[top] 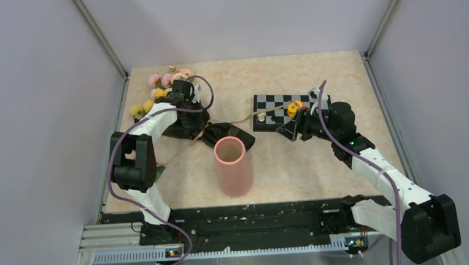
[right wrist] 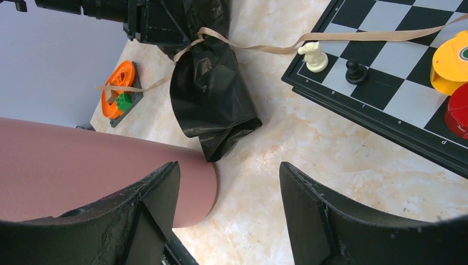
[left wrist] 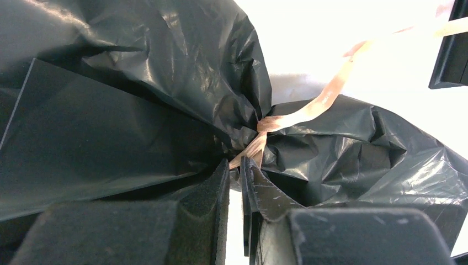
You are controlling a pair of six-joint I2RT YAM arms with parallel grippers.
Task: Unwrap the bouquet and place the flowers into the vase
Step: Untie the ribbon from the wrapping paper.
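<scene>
The bouquet lies at the table's back left, its pink, peach and yellow flowers sticking out of black crinkled wrapping. A thin tan ribbon is knotted round the wrap's waist and trails right onto the chessboard. My left gripper reaches down onto that waist. In the left wrist view its jaws are nearly together, pinching the ribbon at the knot. The pink vase stands upright just in front of the wrap. My right gripper hovers open and holds nothing, right of the vase.
A chessboard at the back right carries a white knight, a black pawn, and yellow and red blocks. An orange spool lies near the left wall. The wrap's tail ends beside the vase.
</scene>
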